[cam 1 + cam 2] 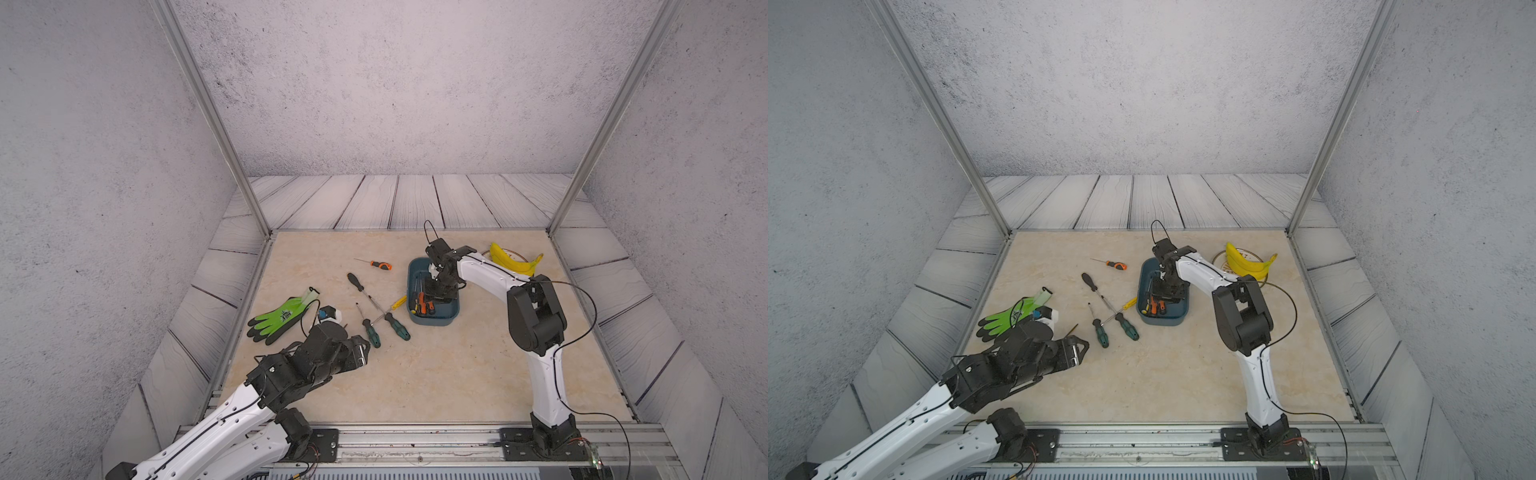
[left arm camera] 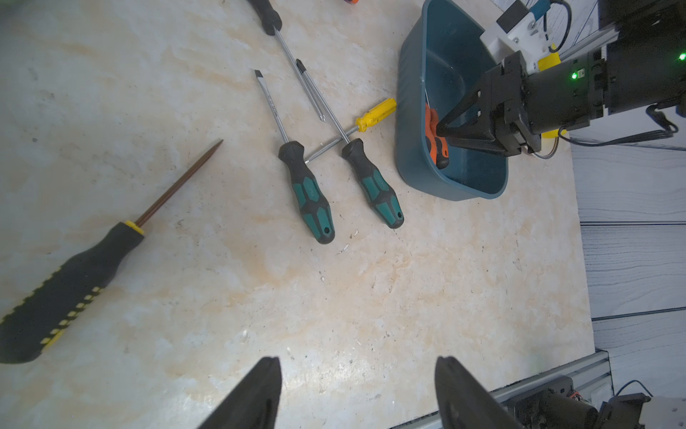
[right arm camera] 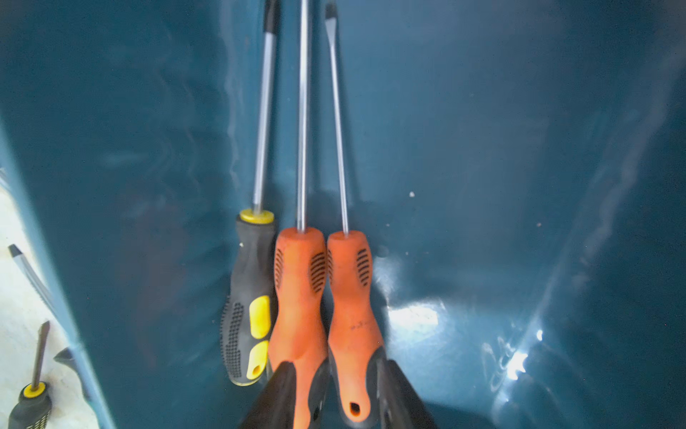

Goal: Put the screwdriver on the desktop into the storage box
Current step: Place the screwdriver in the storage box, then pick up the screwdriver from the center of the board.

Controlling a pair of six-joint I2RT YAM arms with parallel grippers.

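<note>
Right gripper (image 3: 334, 362) jaws parted, straddling the butt of a ribbed orange-handled slotted screwdriver (image 3: 352, 297) lying flat in the glossy teal plastic storage box (image 3: 519, 148). A second orange-handled screwdriver (image 3: 297, 297) touches it alongside. Left gripper (image 2: 357, 358) jaws wide apart over the marbled beige desktop (image 2: 371, 278), with a green-black contoured screwdriver (image 2: 308, 193) ahead of them.

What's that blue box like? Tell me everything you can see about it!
The storage box is a shallow, dark teal plastic tub with rounded corners and a shiny inside. It sits flat on the desktop. Lying side by side in it are two orange-handled screwdrivers and a black-and-yellow screwdriver. The right pincer reaches into it, over the orange handles.
</note>
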